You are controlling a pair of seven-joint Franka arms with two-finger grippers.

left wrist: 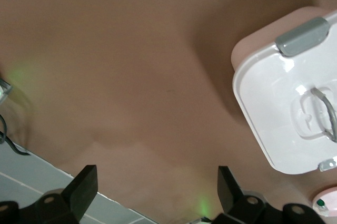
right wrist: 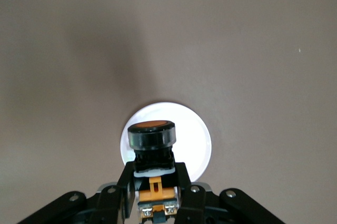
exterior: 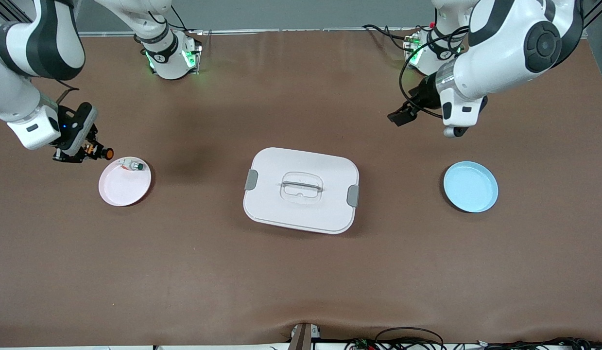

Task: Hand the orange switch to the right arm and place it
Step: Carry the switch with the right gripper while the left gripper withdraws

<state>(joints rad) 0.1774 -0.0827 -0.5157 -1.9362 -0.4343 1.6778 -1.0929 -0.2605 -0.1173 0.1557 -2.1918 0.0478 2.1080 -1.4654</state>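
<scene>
Rounded white plastic box (exterior: 301, 190) lies mid-table; right gripper (exterior: 89, 149) pinches orange switch (exterior: 105, 153); left gripper (left wrist: 155, 192) spread.

White arms, black joints, cables

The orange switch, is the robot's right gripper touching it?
Touching. In the right wrist view the right gripper has its fingers shut on the orange switch, holding it above the pink plate.

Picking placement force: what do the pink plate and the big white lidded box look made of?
Pink plate: likely plastic, smooth matte, uniform colour, thin raised rim. White box: probably glossy moulded plastic, going by the highlights on its lid in the left wrist view, with grey clips that look plastic too.
</scene>
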